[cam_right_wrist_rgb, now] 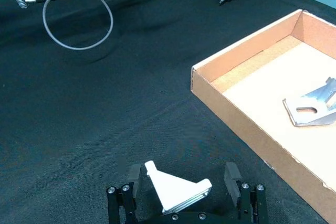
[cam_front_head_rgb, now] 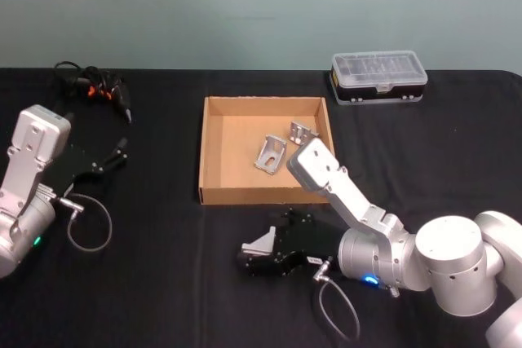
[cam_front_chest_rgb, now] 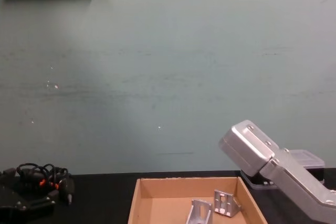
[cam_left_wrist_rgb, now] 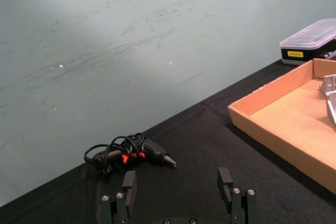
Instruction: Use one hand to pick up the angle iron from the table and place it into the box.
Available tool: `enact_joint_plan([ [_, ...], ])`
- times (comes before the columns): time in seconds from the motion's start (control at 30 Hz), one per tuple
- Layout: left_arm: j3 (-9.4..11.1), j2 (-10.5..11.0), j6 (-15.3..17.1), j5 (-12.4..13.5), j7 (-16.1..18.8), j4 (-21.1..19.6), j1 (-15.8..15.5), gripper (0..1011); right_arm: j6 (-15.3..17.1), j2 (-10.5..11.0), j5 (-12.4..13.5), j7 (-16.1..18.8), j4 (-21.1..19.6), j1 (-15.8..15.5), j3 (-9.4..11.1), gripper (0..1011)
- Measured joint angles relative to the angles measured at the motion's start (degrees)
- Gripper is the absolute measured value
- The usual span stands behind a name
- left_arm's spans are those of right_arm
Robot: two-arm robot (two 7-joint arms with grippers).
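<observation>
- Head view: right gripper (cam_front_head_rgb: 259, 255) sits low over the desk (cam_front_head_rgb: 155, 283) just in front of the box (cam_front_head_rgb: 214, 193), w/ an angle iron (cam_front_head_rgb: 263, 241) between its fingers. Two more irons (cam_front_head_rgb: 270, 155) lie inside the box already. Step in hand, by my read: grasp stage for this iron. Right arm is folded back, elbow link up over the box's front right corner, wrist pointing toward robot's left. Left gripper (cam_front_head_rgb: 114, 155) is parked at desk's left, near a glue gun (cam_front_head_rgb: 104, 90). Black case (cam_front_head_rgb: 378, 77) is behind the box, to the right.
- Left wrist view: left fingers (cam_left_wrist_rgb: 129, 186) spread wide, nothing between them, hovering above desk; glue gun lies beyond, box wall off to the side.
- Right wrist view: iron (cam_right_wrist_rgb: 177, 188) sits between the right fingers (cam_right_wrist_rgb: 231, 174), which are released – gap visible each side, esp. one side. Can't tell if iron rests on desk or gripper body. Next move calls for: clench on iron, lift clear of box wall, carry over box floor, let go.
- Chest view: right arm's elbow link rises above the box (cam_front_chest_rgb: 137, 195); two irons stand upright inside.
</observation>
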Motion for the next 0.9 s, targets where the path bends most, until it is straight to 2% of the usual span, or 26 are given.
enact_joint_plan([
  [0.3,0.00,0.00,0.00,-0.01,0.00,0.00,0.00,1011,0.00,0.03,0.00,0.00,-0.05,-0.04,0.01,982],
  [0.5,0.00,0.00,0.00,0.00,0.00,0.00,0.00,1011,0.00,0.04,-0.01,0.00,-0.08,-0.08,0.03,863],
  [0.53,0.00,0.00,0.00,0.00,0.00,0.00,0.00,1011,0.00,0.04,-0.01,-0.01,-0.09,-0.08,0.04,812],
  [0.63,0.00,0.00,0.00,0.00,0.00,0.00,0.00,1011,0.00,0.04,-0.02,-0.01,-0.11,-0.09,0.06,751],
  [0.77,0.00,0.00,0.00,0.00,0.00,0.00,0.00,1011,0.02,0.04,-0.03,-0.02,-0.13,-0.12,0.07,595],
  [0.9,0.00,0.00,0.00,0.00,0.00,0.00,0.00,1012,0.02,0.04,-0.04,-0.02,-0.16,-0.12,0.07,539],
])
